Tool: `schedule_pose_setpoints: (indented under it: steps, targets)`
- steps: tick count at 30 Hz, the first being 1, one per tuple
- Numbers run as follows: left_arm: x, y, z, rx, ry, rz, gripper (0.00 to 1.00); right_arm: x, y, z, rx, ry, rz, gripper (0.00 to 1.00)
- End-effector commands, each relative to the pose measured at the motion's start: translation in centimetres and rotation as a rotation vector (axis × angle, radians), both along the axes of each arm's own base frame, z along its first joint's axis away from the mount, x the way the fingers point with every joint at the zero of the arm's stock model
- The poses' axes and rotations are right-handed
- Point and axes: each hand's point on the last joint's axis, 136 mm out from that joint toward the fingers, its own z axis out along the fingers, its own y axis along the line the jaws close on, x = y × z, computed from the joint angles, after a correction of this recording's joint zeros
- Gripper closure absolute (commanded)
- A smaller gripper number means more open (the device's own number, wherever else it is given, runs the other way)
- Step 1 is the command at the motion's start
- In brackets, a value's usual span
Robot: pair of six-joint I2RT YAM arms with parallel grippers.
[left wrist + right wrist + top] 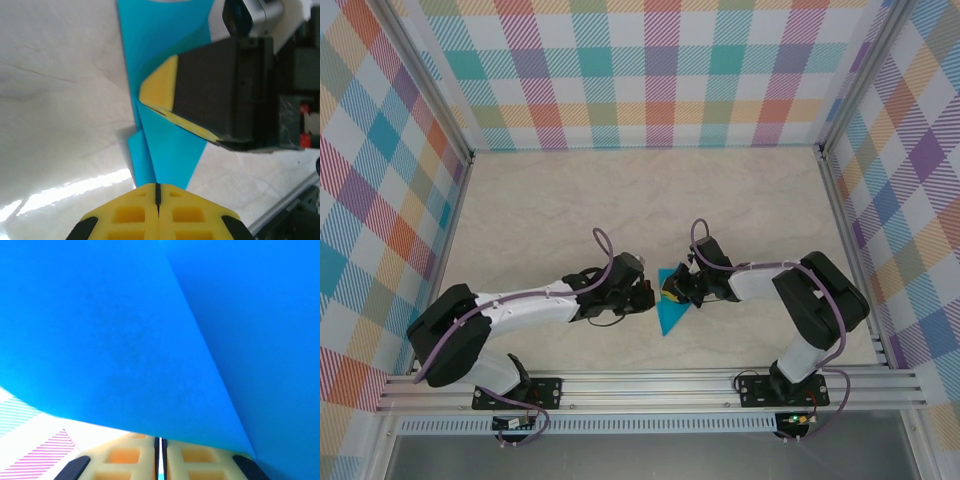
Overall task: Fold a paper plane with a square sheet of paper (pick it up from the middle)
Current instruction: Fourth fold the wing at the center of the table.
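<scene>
At six o'clock on the bench [620, 200], clamping flimsy paper plane [670, 318] in left end effector [157, 187] and right end effector [160, 441]; probably gripping best along its fold.

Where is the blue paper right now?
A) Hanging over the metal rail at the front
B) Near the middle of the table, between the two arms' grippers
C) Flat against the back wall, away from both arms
B: the top view shows the blue paper lying towards the middle of the table, with the left gripper and the right gripper meeting at it from either side.
</scene>
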Motion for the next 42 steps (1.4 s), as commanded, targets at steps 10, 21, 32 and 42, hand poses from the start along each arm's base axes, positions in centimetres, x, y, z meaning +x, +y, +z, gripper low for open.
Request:
schedule_pose_setpoints:
  steps: [10, 21, 32, 42]
  targets:
    - [0.4, -4.0, -0.9, -0.126, 0.017, 0.048, 1.0, -3.1, -2.1, -3.1, -0.115, 0.153, 0.038, 0.89]
    - [0.3, -5.0, -4.0, -0.064, 0.067, 0.037, 1.0, -3.0, -2.4, -3.2, -0.108, 0.158, 0.046, 0.9]
    - [-4.2, -5.4, -7.1, -0.002, 0.145, -0.061, 1.0, -3.5, -2.8, -3.8, -0.135, 0.173, 0.062, 0.9]
    - [-5.1, -4.8, -4.7, -0.025, 0.09, -0.085, 1.0, -3.6, -3.4, -4.1, -0.151, 0.178, 0.077, 0.91]
